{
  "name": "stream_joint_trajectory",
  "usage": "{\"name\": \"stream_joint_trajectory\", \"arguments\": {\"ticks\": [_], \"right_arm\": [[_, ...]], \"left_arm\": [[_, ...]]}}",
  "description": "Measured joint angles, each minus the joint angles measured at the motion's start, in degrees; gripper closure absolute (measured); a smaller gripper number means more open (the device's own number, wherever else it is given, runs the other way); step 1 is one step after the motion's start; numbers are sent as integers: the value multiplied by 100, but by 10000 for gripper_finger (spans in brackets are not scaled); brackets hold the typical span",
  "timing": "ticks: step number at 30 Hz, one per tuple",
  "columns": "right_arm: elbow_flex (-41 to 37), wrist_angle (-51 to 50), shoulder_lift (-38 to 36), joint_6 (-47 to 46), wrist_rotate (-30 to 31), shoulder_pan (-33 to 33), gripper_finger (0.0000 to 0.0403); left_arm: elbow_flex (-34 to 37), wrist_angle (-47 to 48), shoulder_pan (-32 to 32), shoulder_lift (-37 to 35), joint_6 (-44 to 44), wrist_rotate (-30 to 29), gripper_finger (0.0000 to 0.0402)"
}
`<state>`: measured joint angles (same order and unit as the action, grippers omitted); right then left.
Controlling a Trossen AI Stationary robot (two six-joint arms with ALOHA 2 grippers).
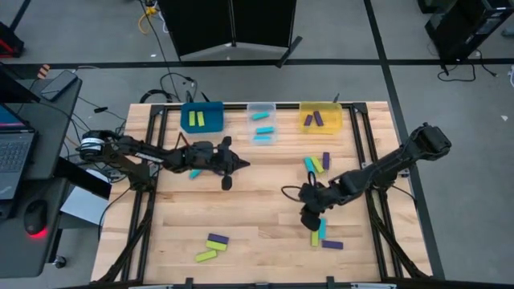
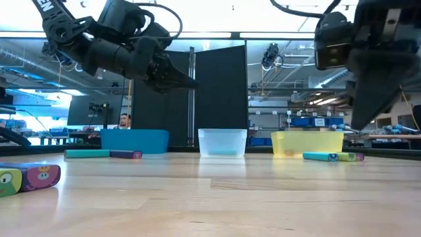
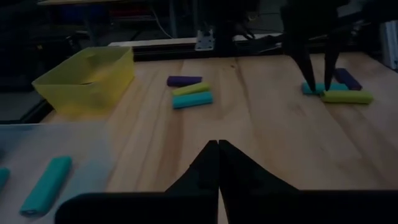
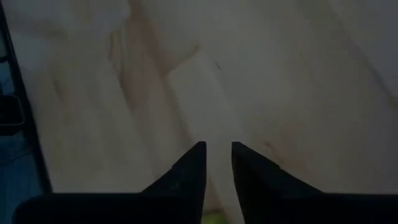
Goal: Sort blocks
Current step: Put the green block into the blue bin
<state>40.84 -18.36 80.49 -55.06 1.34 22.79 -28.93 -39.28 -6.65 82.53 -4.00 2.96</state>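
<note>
Right claw (image 1: 312,221) hangs low over the surface (image 1: 257,217), fingers a narrow slit apart and holding nothing, just beside a green block (image 1: 315,238), a cyan one (image 1: 322,229) and a purple one (image 1: 332,245). Left claw (image 1: 234,168) is pinched closed and empty mid-surface, near a cyan block (image 1: 194,173) and a purple one. More blocks sit in the blue bin (image 1: 202,117), clear bin (image 1: 262,122) and yellow bin (image 1: 320,117), plus loose clusters elsewhere. My guess is they're light, stiff and kinda slick plastic, so pinch across the narrow width at mid-length, or they'll probably twist or skid.
</note>
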Motion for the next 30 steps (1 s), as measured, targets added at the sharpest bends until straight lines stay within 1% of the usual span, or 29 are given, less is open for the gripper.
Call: {"name": "stream_joint_trajectory", "arguments": {"ticks": [3,7,14,19,21,23,27,30], "right_arm": [[0,-1,0,-363,4,198,294],[22,-79,0,-454,67,476,272],[451,-1045,0,-159,298,820,239],[656,-1199,0,253,310,1027,233],[689,-1175,0,462,289,1115,241],[693,-1180,0,595,102,1180,260],[693,-1189,0,642,-142,1206,328],[693,-1161,0,957,-273,1211,384]], "left_arm": [[0,24,74,1,-25,1,391],[0,21,85,1,-29,2,391],[0,19,74,1,-81,2,391],[0,-2,71,1,-177,2,391],[0,20,74,1,-178,2,391],[0,55,74,1,-178,2,391],[0,106,74,1,-180,2,391],[-2,139,74,3,-205,-72,391]]}}
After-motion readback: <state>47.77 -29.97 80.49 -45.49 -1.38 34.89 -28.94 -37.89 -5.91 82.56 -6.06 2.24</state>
